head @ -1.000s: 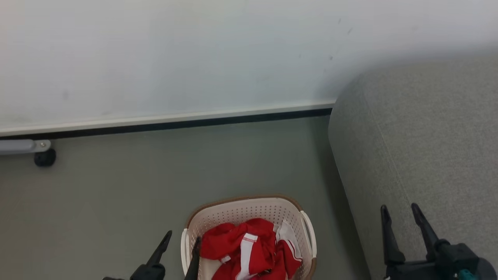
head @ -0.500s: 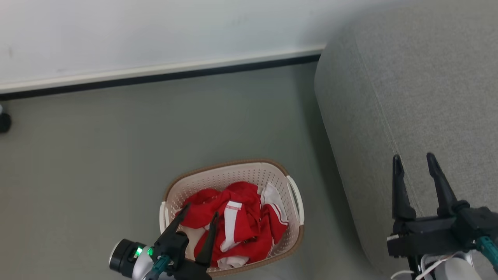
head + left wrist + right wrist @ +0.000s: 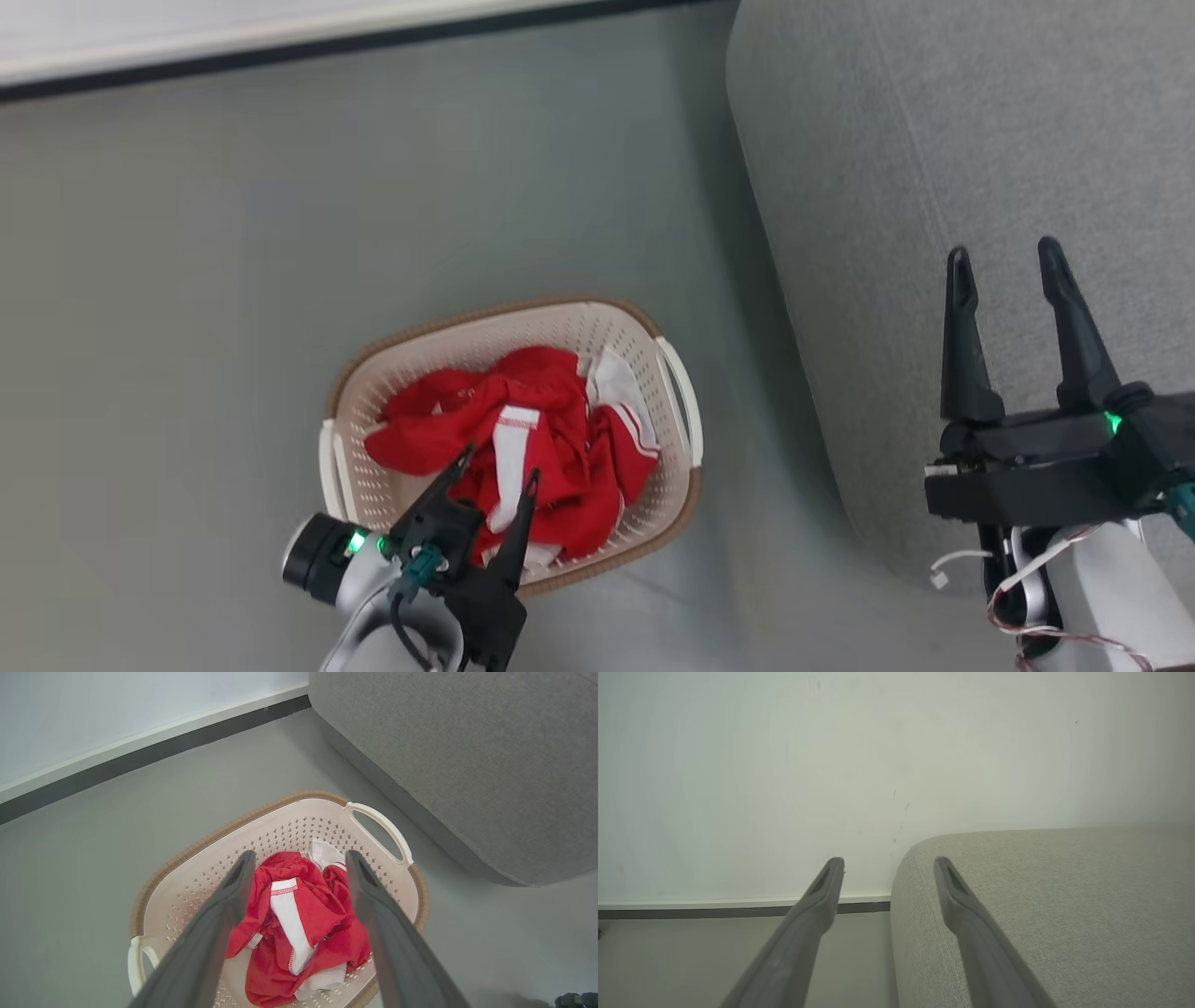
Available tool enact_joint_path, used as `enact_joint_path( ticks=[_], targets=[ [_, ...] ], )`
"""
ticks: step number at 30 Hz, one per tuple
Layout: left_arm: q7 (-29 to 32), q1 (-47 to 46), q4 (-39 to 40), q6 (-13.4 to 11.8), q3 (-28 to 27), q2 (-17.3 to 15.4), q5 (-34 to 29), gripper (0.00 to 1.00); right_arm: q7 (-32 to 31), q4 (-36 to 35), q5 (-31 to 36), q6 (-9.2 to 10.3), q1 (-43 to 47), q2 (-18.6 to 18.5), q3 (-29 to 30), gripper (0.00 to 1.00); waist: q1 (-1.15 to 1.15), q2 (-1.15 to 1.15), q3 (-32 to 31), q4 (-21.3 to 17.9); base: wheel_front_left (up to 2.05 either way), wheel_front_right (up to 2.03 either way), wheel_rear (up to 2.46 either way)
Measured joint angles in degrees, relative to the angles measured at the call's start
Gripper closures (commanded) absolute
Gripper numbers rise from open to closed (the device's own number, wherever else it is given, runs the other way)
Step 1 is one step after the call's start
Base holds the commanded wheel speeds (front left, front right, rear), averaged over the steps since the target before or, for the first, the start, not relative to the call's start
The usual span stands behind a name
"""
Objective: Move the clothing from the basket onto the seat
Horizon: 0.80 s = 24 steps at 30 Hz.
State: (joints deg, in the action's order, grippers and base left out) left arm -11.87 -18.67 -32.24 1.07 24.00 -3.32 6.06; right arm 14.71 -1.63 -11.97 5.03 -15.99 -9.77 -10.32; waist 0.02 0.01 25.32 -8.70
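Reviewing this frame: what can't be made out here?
- Head and left wrist views: how many garments the clothing holds; the heap buries its lower layers.
- Head view: near rim of the basket, behind the left hand.
- All views: full extent of the seat, cut by picture edges.
- Whether the left hand touches the clothing: depth unclear.

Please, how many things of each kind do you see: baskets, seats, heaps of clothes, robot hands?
Basket: 1
Seat: 1
Heap of red clothes: 1
Hands: 2, the left hand and the right hand
Total: 5
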Motion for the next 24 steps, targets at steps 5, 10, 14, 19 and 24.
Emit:
enact_joint_path(
  ticks=[5, 10, 14, 19, 24],
  targets=[
    [0.2, -2.9, -2.3, -0.2, -0.1, 0.3, 0.6, 0.00, 0.0, -0.8, 0.4, -0.09, -2.1, -0.1, 0.1, 0.00, 0.00, 0.00, 3.8, -0.8, 0.00, 0.00, 0.00],
    [0.4, -6.3, -4.1, -0.6, 0.2, 0.3, 0.7, 0.00, 0.0, -1.9, 0.5, -0.30, -4.5, -0.1, 0.4, 0.00, 0.00, 0.00, 7.7, -1.3, 0.00, 0.00, 0.00],
    [0.7, -9.0, -5.6, -0.6, 1.0, 0.3, 0.7, 0.00, 0.0, -2.9, 0.5, -0.48, -6.6, -0.1, 0.6, 0.00, 0.00, 0.00, 10.7, -1.6, 0.00, 0.00, 0.00],
    [1.1, -12.6, -7.2, -0.8, 2.0, 0.3, 0.6, 0.00, 0.0, -4.6, 1.0, -0.49, -9.6, -0.1, 0.6, 0.00, -0.01, 0.00, 14.5, -1.7, 0.00, 0.00, 0.00],
    [1.7, -16.9, -8.2, -1.6, 4.4, 0.4, 0.9, 0.00, 0.0, -6.1, 1.4, -0.76, -13.0, 0.1, 0.5, 0.00, -0.01, 0.00, 19.1, -1.7, 0.00, 0.00, 0.00]
  ],
)
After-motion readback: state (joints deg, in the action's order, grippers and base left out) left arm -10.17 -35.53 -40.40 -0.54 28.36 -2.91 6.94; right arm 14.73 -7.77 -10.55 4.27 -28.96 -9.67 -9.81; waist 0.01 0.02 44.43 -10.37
